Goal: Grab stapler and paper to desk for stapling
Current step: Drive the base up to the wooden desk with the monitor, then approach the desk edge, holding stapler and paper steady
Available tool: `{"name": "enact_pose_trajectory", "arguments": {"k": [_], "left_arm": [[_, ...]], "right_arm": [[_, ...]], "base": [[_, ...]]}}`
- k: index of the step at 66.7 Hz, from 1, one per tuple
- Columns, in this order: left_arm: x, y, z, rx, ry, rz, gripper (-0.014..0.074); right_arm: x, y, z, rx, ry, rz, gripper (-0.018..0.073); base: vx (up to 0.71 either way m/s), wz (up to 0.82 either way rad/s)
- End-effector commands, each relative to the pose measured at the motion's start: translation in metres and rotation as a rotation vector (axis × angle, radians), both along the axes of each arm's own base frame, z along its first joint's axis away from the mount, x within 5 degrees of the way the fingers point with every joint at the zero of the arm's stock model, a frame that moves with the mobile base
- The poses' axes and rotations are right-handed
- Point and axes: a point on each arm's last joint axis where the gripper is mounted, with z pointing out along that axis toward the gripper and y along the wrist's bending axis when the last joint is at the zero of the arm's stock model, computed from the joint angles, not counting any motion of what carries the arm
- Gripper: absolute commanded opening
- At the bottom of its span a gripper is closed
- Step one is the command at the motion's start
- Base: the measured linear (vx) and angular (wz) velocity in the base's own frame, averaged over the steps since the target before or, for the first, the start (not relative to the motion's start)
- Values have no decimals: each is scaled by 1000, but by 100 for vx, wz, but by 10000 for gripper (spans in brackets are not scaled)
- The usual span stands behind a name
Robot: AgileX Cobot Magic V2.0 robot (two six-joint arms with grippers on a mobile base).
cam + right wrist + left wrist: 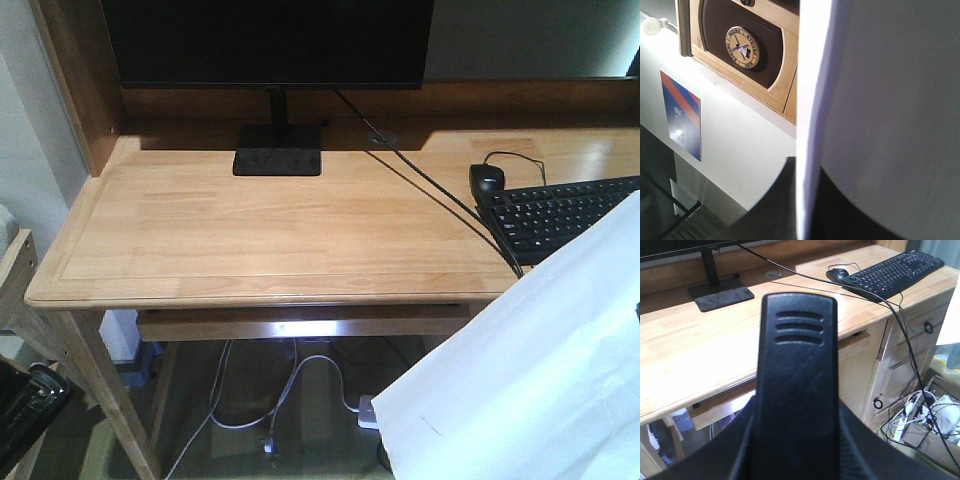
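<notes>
The stapler [799,355] is seen end-on in the centre of the left wrist view. It is pinched low down between the dark fingers [737,450] of the left gripper [797,415], with the desk [690,355] behind it in the upper half of the frame. The paper [890,100] is held broadside-on, nipped between the pads of the right gripper [805,200] at the bottom of the right wrist view. In the front view it fills the lower right corner and hides part of the keyboard [545,210].

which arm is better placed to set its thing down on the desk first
Left. Its stapler hangs facing the bare desk near its front edge. The right arm's paper is off the front corner, and the keyboard fills that side.
</notes>
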Motion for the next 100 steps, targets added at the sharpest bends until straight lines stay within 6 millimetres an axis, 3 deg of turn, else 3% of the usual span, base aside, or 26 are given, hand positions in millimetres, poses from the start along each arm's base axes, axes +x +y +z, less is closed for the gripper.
{"name": "enact_pose_trajectory", "arguments": {"k": [1, 100], "left_arm": [[2, -1, 19, -74, -109, 1, -7], [2, -1, 19, -74, -109, 1, -7]], "right_arm": [[-2, 1, 13, 16, -82, 14, -5], [-2, 1, 13, 16, -82, 14, -5]], "base": [[9, 3], [7, 0]]}}
